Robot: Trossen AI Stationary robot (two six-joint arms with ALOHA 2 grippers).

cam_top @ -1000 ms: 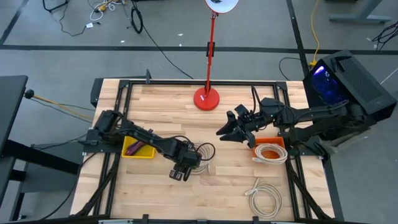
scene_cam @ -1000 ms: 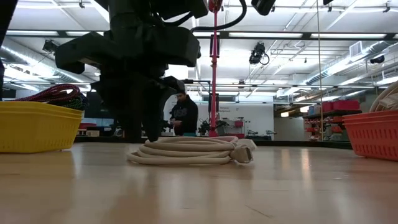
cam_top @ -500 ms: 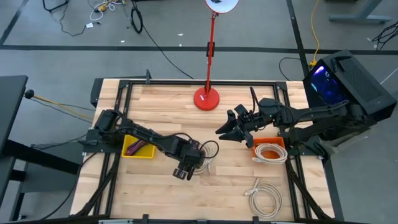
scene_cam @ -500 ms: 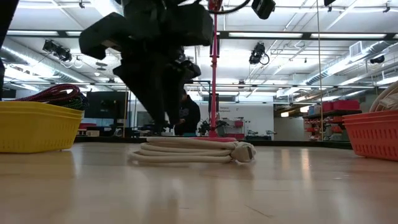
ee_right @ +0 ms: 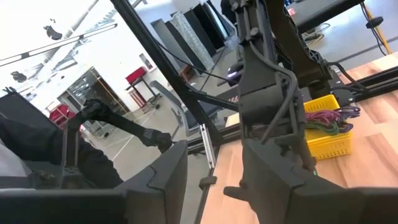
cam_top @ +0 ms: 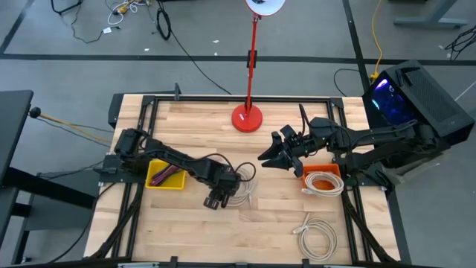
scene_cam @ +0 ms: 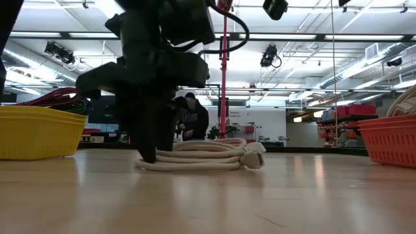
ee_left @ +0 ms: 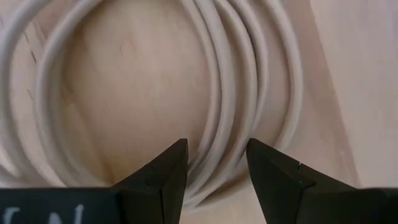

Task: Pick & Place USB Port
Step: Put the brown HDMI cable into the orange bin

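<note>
Straddling the near side of a coiled white USB cable [cam_top: 239,187] at mid-table, the left gripper [ee_left: 214,163] hangs low with its jaws open, several strands lying between the fingertips [ee_left: 176,155]. To grip well, it should probably sink until the fingers bracket the whole bundle, then close squarely so no loop slips free. The right gripper [cam_top: 266,158] waits above the table beside the orange basket [cam_top: 323,171], jaws parted and holding nothing. Compared with a second ago, the left gripper has shifted across the coil and dropped closer to the wood.
</note>
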